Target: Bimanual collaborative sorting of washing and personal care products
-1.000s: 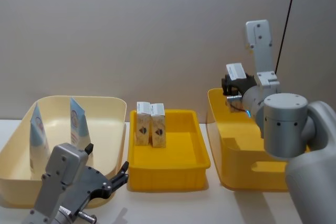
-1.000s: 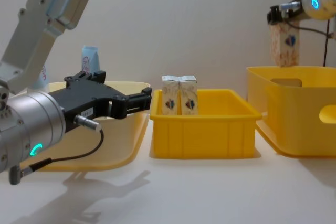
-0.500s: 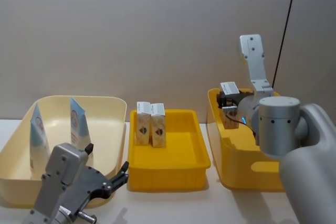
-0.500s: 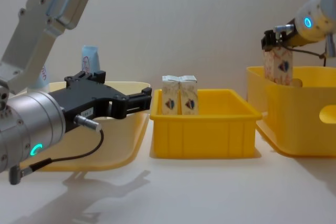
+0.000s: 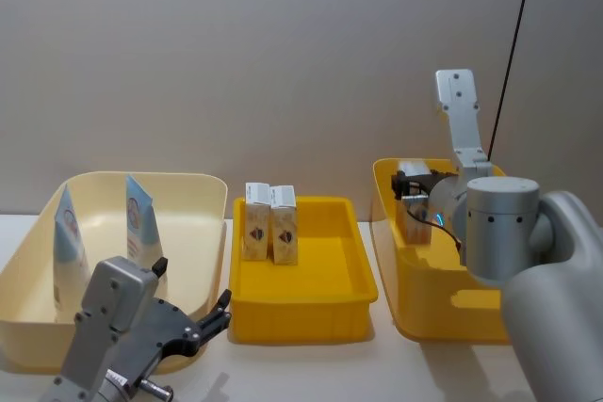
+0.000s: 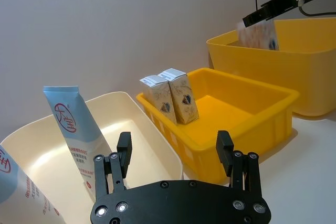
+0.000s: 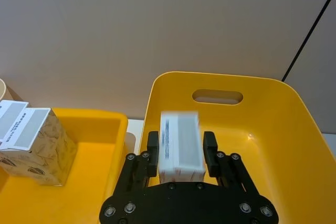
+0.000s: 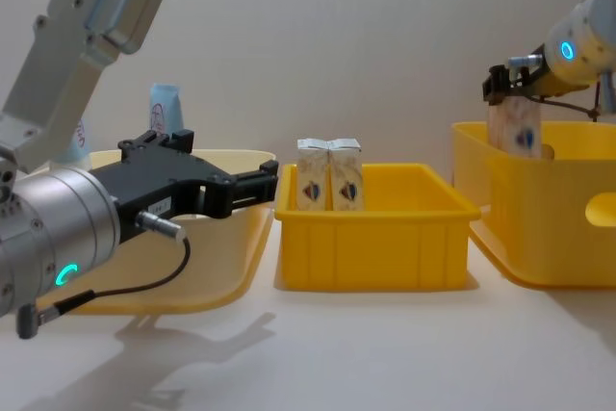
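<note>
Right gripper (image 7: 181, 141): opening, letting go of small white cardboard carton (image 7: 180, 127), half inside deep glossy yellow plastic bin (image 7: 286, 129).
Left gripper (image 6: 174, 148): fingers apart.

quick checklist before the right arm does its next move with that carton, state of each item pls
1. Right end effector opening, letting go of the carton: ok.
2. That carton over the inside of the tall yellow bin: ok.
3. That carton resting on the bin floor: cannot tell.
4. Left end effector open, away by the cream bin: ok.
5. Two cartons upright in the middle tray: ok.
</note>
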Controlling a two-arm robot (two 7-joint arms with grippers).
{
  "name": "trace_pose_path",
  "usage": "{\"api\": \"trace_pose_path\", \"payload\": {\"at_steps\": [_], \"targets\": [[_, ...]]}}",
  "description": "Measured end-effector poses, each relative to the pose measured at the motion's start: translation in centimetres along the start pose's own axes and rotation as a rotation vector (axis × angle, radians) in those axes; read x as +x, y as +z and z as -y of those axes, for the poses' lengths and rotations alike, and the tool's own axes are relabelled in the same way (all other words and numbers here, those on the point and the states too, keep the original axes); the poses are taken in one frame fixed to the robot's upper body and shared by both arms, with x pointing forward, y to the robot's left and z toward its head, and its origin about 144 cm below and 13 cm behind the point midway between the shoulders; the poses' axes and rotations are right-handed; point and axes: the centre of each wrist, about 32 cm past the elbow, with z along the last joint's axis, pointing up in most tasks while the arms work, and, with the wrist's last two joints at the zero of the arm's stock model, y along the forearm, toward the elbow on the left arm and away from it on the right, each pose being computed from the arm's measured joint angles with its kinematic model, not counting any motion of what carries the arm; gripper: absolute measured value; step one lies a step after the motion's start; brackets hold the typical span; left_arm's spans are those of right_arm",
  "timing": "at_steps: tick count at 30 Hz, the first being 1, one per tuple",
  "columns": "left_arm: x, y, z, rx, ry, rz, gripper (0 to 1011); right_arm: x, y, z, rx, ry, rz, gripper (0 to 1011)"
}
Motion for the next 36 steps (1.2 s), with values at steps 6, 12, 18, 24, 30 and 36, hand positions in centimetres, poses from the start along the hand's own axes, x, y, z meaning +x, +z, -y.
{"api": "trace_pose_path", "payload": {"at_steps": [6, 12, 18, 24, 30, 36], "targets": [[0.00, 0.00, 0.00, 0.000, 0.000, 0.000, 1004, 0.04, -0.09, -0.10, -0.006, -0.001, -0.004, 676], [0.00, 0.00, 0.00, 0.000, 0.000, 0.000, 1003, 0.08, -0.15, -0.15, -0.009, -0.002, -0.006, 866], [0.00, 0.00, 0.00, 0.000, 0.000, 0.000, 1004, 0.10, -0.17, -0.18, -0.011, -0.002, -0.008, 1001], [0.00, 0.00, 0.00, 0.000, 0.000, 0.000, 1003, 0.10, -0.17, -0.20, -0.011, -0.003, -0.009, 1001], [0.04, 0.01, -0.01, 0.000, 0.001, 0.000, 1003, 0.12, -0.17, -0.21, -0.012, -0.003, -0.010, 1001], [0.47, 0.36, -0.14, -0.003, 0.016, 0.006, 1003, 0.13, -0.19, -0.22, -0.012, -0.004, -0.010, 1001]]}}
